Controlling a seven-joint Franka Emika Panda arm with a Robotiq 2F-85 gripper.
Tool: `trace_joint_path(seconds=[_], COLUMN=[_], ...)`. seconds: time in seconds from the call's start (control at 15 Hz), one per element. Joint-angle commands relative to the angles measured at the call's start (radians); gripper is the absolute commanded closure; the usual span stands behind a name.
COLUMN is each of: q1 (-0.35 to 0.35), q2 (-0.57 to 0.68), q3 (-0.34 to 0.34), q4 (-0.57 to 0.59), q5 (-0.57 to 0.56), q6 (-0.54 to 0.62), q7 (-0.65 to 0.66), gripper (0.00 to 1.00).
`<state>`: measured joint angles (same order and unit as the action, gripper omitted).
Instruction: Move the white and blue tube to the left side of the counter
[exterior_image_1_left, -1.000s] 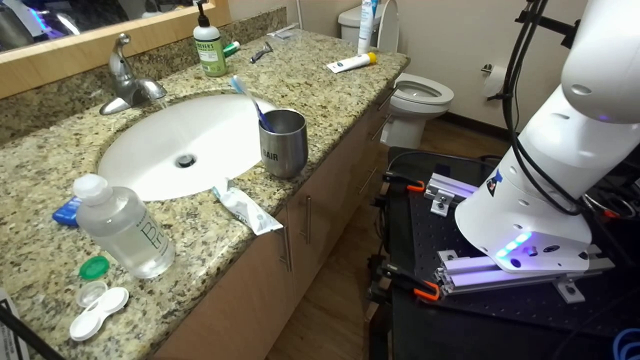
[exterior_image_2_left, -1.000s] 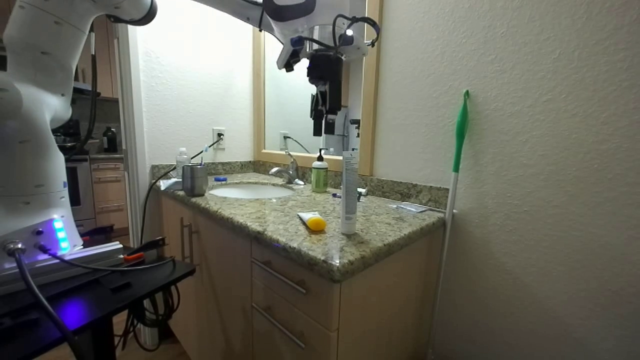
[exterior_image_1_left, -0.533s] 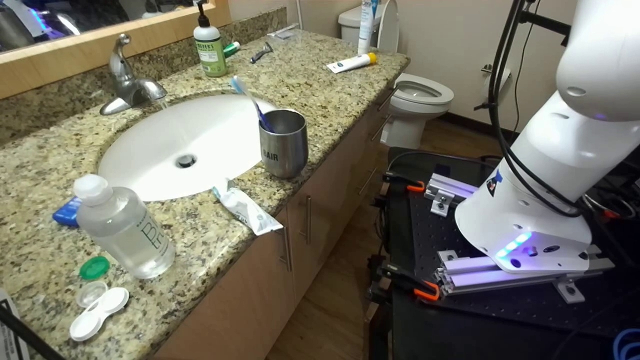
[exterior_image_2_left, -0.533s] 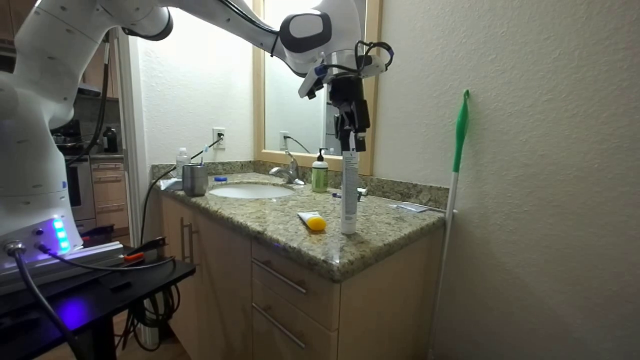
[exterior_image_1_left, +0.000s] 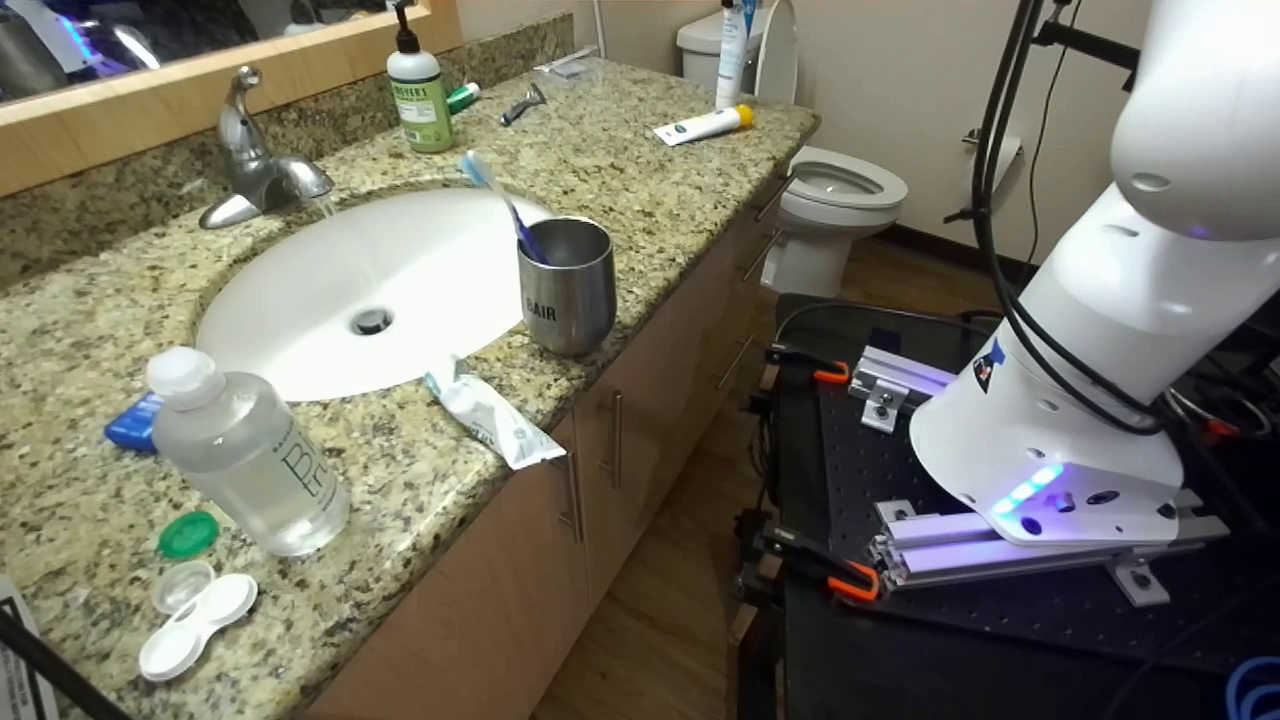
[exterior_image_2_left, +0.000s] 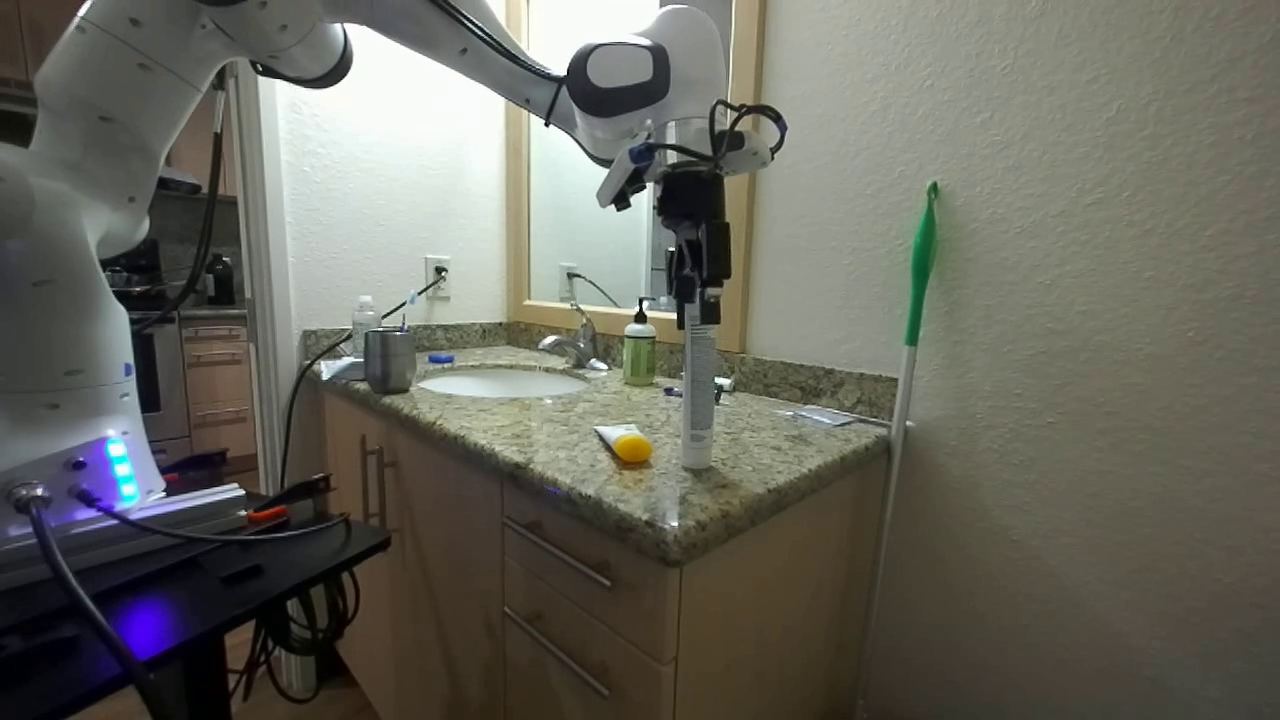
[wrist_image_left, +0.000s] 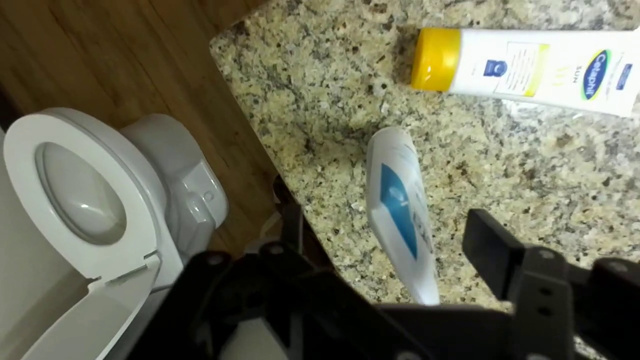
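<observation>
On the granite counter (exterior_image_2_left: 770, 450): upright white and blue tube (exterior_image_2_left: 699, 395), yellow-capped tube (wrist_image_left: 520, 67), cup (exterior_image_1_left: 568, 295), perhaps a packet (exterior_image_1_left: 570, 69).

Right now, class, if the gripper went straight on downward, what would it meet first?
Most likely the white and blue tube, standing upright on the counter: its top overlaps the gripper in an exterior view, though depth and any contact are unclear.
</observation>
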<state>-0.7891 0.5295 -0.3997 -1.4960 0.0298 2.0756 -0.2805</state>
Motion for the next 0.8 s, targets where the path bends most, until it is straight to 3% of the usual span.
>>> trace_joint_path(seconds=[0.0,0.47,0.53,0.73], q1=[-0.049,-0.065,-0.072,-0.079], q2=[0.048,0.063,0.063,0.047], q3=[0.035,0.052,0.056,0.081], q4=[0.072,0.115,0.119,0.149], q5=[-0.016,-0.015,-0.01,0.025], q6=[-0.059,-0.068,-0.073,-0.159], q7=[-0.002,-0.004,-0.007,0.017], gripper=[0.47,0.95,0.99,0.97])
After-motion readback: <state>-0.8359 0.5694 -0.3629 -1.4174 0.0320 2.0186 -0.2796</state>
